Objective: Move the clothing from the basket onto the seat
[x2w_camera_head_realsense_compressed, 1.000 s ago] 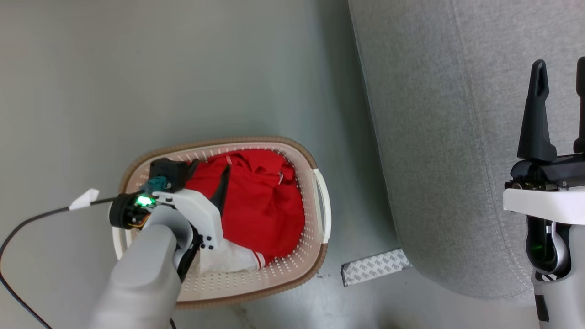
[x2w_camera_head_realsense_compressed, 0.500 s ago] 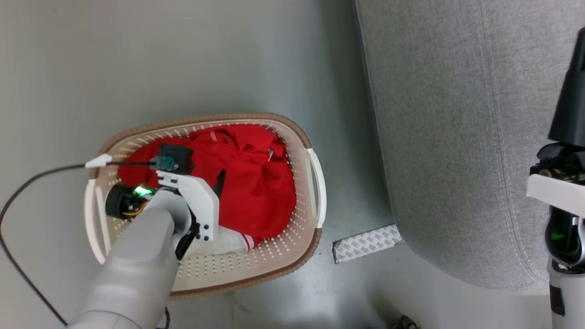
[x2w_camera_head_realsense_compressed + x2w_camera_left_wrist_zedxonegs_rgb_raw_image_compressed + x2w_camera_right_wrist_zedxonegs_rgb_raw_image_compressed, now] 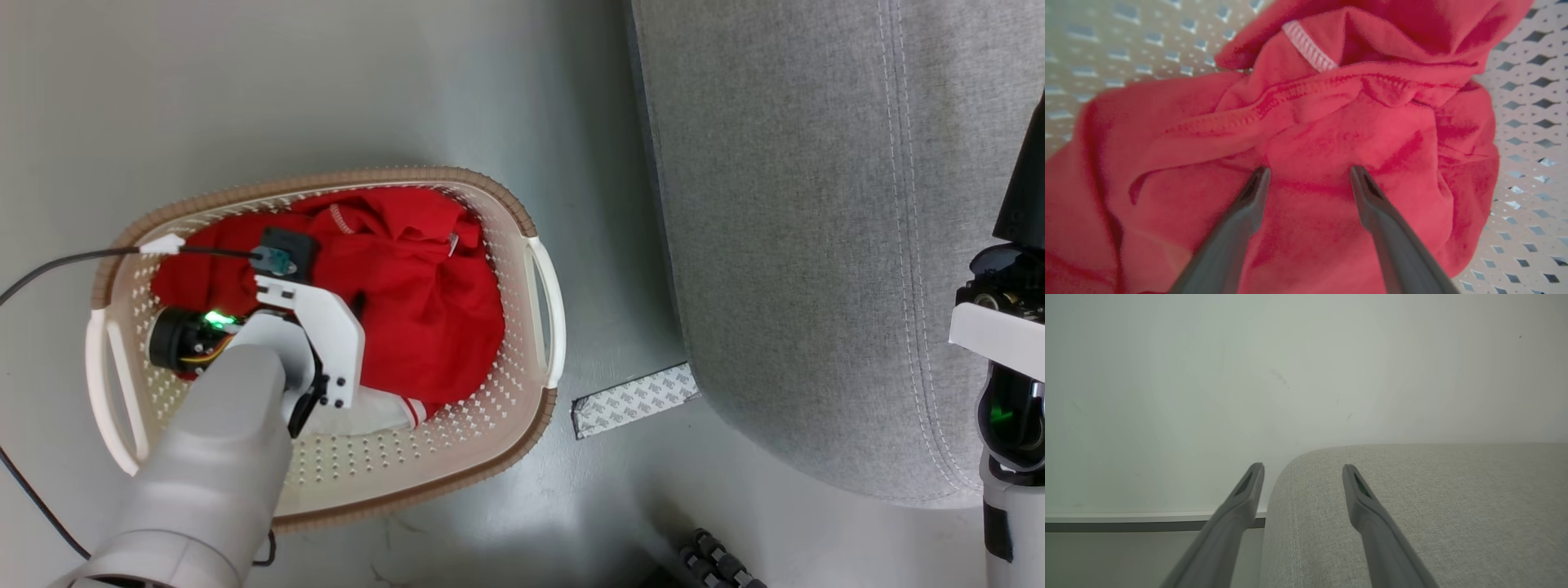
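Red cloth: the clothing point(image 3: 424, 327) lies bunched inside the basket point(image 3: 408, 478) and covers most of its bottom. None of it is on the seat point(image 3: 800, 245). A white fabric part point(image 3: 367, 412) with a red-and-white striped hem shows at the near edge of the heap, just beside the left forearm point(image 3: 220, 457).

Basket: stands on the grey floor point(image 3: 326, 82) to the left of the seat. The 2 are apart, with a band of floor between them.

Left gripper point(image 3: 1309, 169): reached down into the basket over the heap. In the left wrist view the 2 fingers are spread wide and both tips sit at the red cloth, with a hump of it between them. Nothing is pinched. Cannot tell whether the tips press in or only touch. A pale ribbed hem strip point(image 3: 1310, 51) lies beyond the tips.

Right gripper point(image 3: 1302, 466): the 2 fingers are wide apart and hold nothing. They hang in the air above the seat's rounded corner, with a pale wall point(image 3: 1208, 375) and a dark skirting line point(image 3: 1126, 526) behind.

Other:
- 1 strip of patterned grey tape point(image 3: 633, 400) lies on the floor between basket and seat.
- 1 black cable point(image 3: 49, 269) runs in from the left edge, across the basket rim, to the left wrist.
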Tool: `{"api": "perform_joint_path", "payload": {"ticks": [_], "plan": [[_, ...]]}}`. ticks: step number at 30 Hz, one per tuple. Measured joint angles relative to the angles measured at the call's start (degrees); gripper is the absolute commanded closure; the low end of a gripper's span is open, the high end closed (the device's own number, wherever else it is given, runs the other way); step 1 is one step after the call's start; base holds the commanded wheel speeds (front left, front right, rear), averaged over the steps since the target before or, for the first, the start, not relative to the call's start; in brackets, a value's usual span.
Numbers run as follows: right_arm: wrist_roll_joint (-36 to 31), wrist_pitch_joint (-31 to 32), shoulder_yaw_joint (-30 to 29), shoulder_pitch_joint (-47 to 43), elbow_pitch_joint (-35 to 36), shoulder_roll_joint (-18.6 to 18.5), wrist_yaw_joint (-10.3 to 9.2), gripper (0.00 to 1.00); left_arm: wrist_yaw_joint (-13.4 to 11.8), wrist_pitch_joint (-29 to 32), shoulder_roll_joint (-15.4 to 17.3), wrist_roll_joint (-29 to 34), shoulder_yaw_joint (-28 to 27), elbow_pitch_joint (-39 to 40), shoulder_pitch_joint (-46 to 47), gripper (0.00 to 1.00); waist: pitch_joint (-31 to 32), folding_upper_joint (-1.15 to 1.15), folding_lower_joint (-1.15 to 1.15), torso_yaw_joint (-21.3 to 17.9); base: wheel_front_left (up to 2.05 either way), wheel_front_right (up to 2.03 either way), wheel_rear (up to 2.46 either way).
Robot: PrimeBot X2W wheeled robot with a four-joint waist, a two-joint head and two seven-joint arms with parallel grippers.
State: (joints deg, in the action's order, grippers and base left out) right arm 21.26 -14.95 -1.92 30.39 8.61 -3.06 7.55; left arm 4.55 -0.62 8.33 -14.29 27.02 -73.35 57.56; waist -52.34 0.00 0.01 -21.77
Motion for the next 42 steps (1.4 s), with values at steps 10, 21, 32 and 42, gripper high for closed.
{"api": "perform_joint_path", "payload": {"ticks": [10, 21, 32, 42], "plan": [[-3.4, 0.0, 1.9, -0.1, 1.4, 0.2, 0.00, 0.00, 2.0, 8.2, 0.7, 1.9, 4.2, -0.3, 0.3, 0.00, -1.7, 0.00, 0.00, 1.5, 0.12, 0.12, 0.12], [-7.6, 0.0, 3.1, -0.4, 3.2, 0.2, 0.00, 0.00, 3.0, 8.7, 1.2, 1.1, 7.1, -0.3, 0.6, 0.62, -2.2, 0.00, 0.00, 4.6, 0.13, 0.13, 0.13], [-7.1, 0.0, 3.4, 0.0, 2.5, 0.2, 0.00, 0.00, 3.0, 3.7, 1.8, -4.9, 12.7, 2.7, 0.2, 1.00, -1.3, 0.00, 0.00, 4.5, 0.00, 0.00, 0.00], [-7.1, 0.0, 3.1, 0.1, 0.5, 0.3, 0.00, 0.00, 3.0, -0.2, 1.1, -13.0, 17.0, 5.2, -2.2, 1.00, 4.5, 0.00, -0.01, 5.5, 0.00, 0.00, 0.00]]}}
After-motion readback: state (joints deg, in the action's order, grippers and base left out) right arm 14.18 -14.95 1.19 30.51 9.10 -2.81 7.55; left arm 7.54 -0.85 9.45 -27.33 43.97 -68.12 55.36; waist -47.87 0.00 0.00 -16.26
